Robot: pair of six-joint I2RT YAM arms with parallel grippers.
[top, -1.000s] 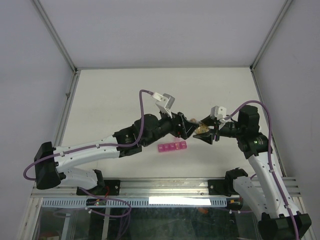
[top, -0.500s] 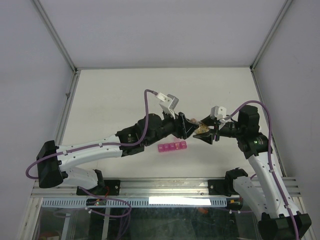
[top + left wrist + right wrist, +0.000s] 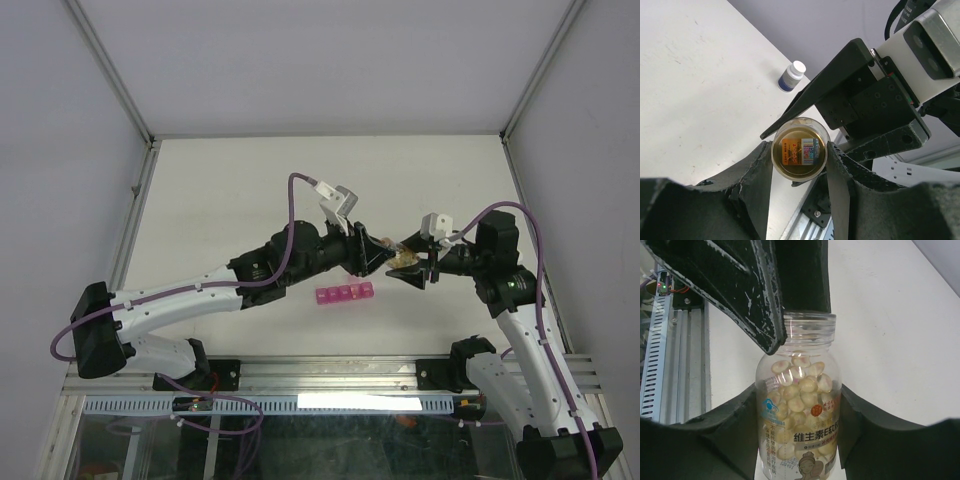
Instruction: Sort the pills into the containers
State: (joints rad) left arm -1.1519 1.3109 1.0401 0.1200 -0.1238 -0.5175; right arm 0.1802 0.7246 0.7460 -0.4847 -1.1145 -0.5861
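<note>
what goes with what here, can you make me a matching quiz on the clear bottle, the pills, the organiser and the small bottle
Things:
1. clear bottle
2. pills
3. organiser
4. small bottle

Place or state:
a. pink, lying on the table
b. white cap on
c. clear cap on, held in the right gripper
d. yellowish, inside the clear bottle

Pairs: 1-c, 2-d, 3-a, 4-b
</note>
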